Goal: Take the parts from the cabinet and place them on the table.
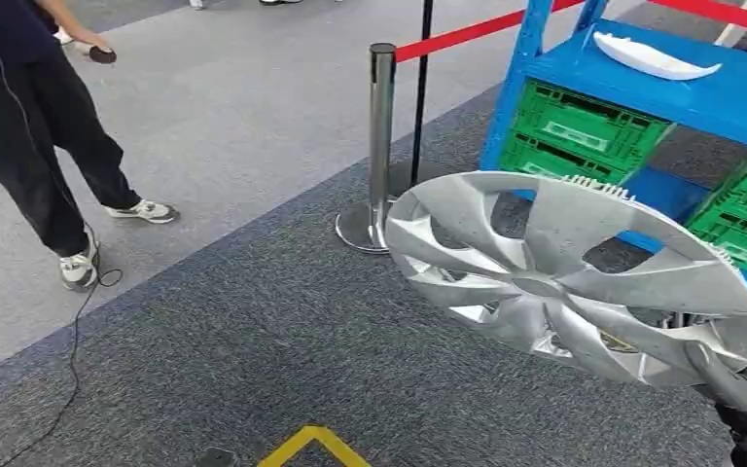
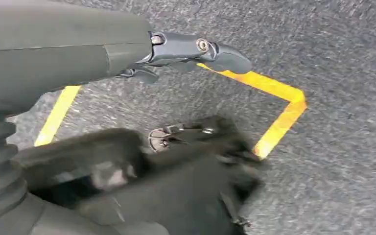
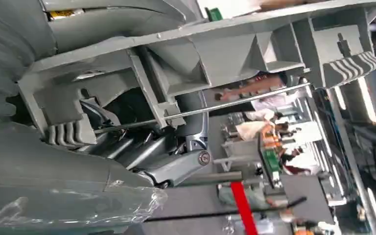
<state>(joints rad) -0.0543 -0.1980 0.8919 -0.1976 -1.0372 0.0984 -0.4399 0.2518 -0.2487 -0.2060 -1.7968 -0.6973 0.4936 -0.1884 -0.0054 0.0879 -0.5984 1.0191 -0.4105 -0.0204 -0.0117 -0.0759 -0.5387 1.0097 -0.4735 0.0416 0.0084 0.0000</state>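
Note:
A silver hubcap (image 1: 564,282) hangs tilted over the dark carpet at the right of the head view. My right hand (image 1: 739,375) grips its lower right rim. In the right wrist view the hubcap's grey ribbed back (image 3: 200,58) is close up, and my right hand's fingers (image 3: 176,166) clamp onto its edge. The blue cabinet (image 1: 535,58) stands behind at the far right, with a white part (image 1: 652,56) lying on its shelf. My left hand (image 2: 186,51) hangs over the carpet, holding nothing, with its thumb stretched out.
Green crates (image 1: 584,126) fill the cabinet's lower shelves. A chrome post (image 1: 381,146) with a red belt (image 1: 467,34) stands left of the cabinet. A person (image 1: 29,117) stands at the far left with a cable trailing on the floor. Yellow tape (image 1: 311,443) marks the carpet.

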